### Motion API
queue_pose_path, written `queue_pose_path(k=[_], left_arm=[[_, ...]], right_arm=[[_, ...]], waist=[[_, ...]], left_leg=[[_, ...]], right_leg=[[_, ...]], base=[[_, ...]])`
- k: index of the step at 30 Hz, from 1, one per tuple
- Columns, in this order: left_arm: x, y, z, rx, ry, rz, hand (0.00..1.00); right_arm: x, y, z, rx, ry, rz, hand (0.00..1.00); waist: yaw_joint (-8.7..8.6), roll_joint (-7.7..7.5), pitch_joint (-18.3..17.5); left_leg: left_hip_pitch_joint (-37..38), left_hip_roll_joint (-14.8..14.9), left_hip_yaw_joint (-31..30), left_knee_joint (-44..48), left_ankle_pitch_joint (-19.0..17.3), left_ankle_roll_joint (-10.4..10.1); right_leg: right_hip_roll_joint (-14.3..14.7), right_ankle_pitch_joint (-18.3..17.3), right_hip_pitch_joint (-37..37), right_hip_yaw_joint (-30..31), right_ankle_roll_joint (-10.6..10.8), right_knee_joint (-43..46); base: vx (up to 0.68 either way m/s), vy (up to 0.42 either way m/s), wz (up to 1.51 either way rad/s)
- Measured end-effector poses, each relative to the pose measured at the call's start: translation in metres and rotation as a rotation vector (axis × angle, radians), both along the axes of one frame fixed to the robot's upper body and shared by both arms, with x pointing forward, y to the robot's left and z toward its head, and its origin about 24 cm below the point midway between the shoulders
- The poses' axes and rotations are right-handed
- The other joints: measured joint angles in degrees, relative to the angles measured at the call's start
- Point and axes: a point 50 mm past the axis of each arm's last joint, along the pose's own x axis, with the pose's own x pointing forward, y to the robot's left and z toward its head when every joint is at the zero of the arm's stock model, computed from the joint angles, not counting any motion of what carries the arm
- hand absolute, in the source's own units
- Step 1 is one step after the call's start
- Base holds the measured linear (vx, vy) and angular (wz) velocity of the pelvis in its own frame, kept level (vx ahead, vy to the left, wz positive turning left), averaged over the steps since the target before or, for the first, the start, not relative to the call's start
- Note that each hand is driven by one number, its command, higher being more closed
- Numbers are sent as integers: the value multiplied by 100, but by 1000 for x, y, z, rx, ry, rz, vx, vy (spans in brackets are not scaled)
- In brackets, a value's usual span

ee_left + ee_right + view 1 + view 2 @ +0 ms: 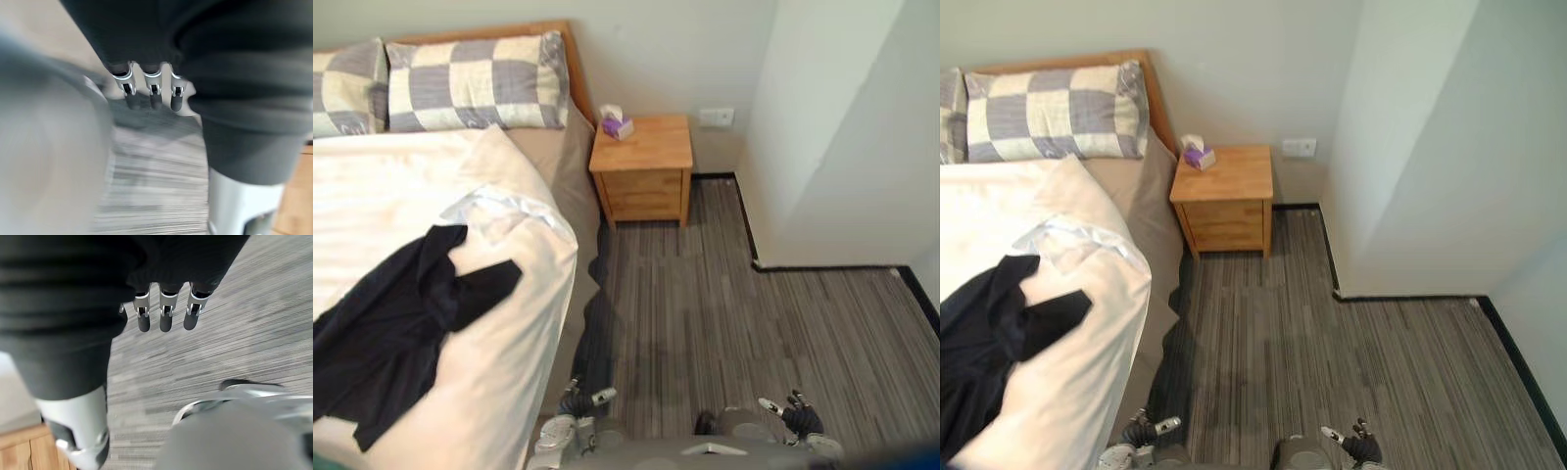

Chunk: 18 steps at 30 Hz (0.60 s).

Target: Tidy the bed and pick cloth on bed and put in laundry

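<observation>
Spilling past view's left edge: dark cloth on bed.

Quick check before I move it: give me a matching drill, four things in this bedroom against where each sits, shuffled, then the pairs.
1 dark cloth
2 checked pillow
3 tissue box
4 nightstand

A on the nightstand
B against the headboard
C on the striped floor
D spread on the white duvet

Pairs: 1-D, 2-B, 3-A, 4-C
</observation>
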Motion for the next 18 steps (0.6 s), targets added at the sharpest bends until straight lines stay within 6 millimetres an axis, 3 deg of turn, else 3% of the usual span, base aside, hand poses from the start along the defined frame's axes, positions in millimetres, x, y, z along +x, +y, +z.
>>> queue_pose_path(k=[2,3,4,5,6,7,8,9,10,11,12,14,15,16,17,18], left_arm=[[4,0,3,6,-36,-7,0],[4,0,3,7,-37,-8,0],[4,1,3,6,-39,-3,0],[6,5,4,22,-47,-7,0],[8,7,5,30,-52,-15,0],[17,10,9,42,-72,-24,0],[18,13,10,48,-76,-21,0],[19,11,10,44,-78,-20,0],[16,6,7,33,-59,-21,0],[13,7,5,38,-28,-18,0],[10,7,3,39,-9,-20,0],[4,6,-2,45,50,-53,0],[4,5,-3,45,60,-76,0],[3,3,-4,40,72,-110,0],[-1,2,-6,36,96,-144,0],[-2,2,-6,31,105,-149,0]], right_arm=[[9,3,2,12,-21,26,0],[13,6,2,17,-30,52,0],[15,9,3,21,-36,62,0],[16,26,0,59,-41,97,0],[16,33,0,74,-50,103,0],[22,46,1,105,-79,106,0],[27,53,2,121,-92,108,0],[26,56,1,128,-92,106,0],[20,46,0,103,-74,96,0],[20,44,0,87,-68,81,0],[22,42,0,79,-69,79,0],[22,37,0,37,-63,69,0],[21,38,0,24,-54,83,0],[20,39,-1,3,-49,105,0],[27,36,2,-42,-70,114,0],[28,35,3,-56,-71,118,0]], waist=[[103,-44,5],[100,-47,-2],[124,-89,-6],[204,-345,-161],[163,-425,-201],[107,-551,-161],[175,-594,-150],[198,-581,-180],[169,-469,-255],[198,-549,-374],[190,-507,-405],[140,-461,-431],[140,-465,-433],[103,-452,-428],[20,-421,-397],[-2,-423,-395]], left_leg=[[-263,-420,345,-1634,-55,72],[-261,-637,674,-2977,222,96],[-242,-711,967,-3616,829,452],[-137,-1018,1285,-3918,849,696],[-218,-1060,1351,-3814,800,733],[-614,-851,1863,-3009,657,663],[-781,-802,2150,-2855,437,559],[-662,-881,2465,-3566,573,522],[-457,-960,2643,-4041,591,1349],[-308,-1186,2621,-4056,360,1191],[-216,-1244,2576,-4078,273,1258],[294,-1465,2451,-4163,-14,1298],[460,-1519,2408,-4215,-47,1288],[731,-1582,2289,-4354,-56,1272],[1199,-1643,1996,-4601,-57,1210],[1368,-1652,1914,-4682,-64,1178]], right_leg=[[-158,-59,218,136,211,-129],[-227,-135,397,159,341,-271],[-287,-203,533,174,453,-377],[-544,-147,696,191,594,-612],[-600,-50,714,112,651,-728],[-652,210,807,20,716,-932],[-696,261,818,46,763,-928],[-739,276,899,75,794,-885],[-704,262,1036,89,787,-751],[-906,318,955,129,732,-306],[-970,375,834,168,720,80],[-1409,748,47,249,767,2616],[-1489,816,-191,244,768,3265],[-1545,815,-450,209,750,3950],[-1496,599,-726,8,749,4489],[-1466,463,-824,-55,752,4537]], base=[[442,119,-51],[501,203,-26],[673,275,-21],[604,223,-5],[628,197,28],[469,135,42],[506,188,52],[439,200,45],[618,331,56],[452,254,41],[581,346,32],[546,308,26],[395,205,28],[444,176,47],[423,139,55],[405,95,64]])
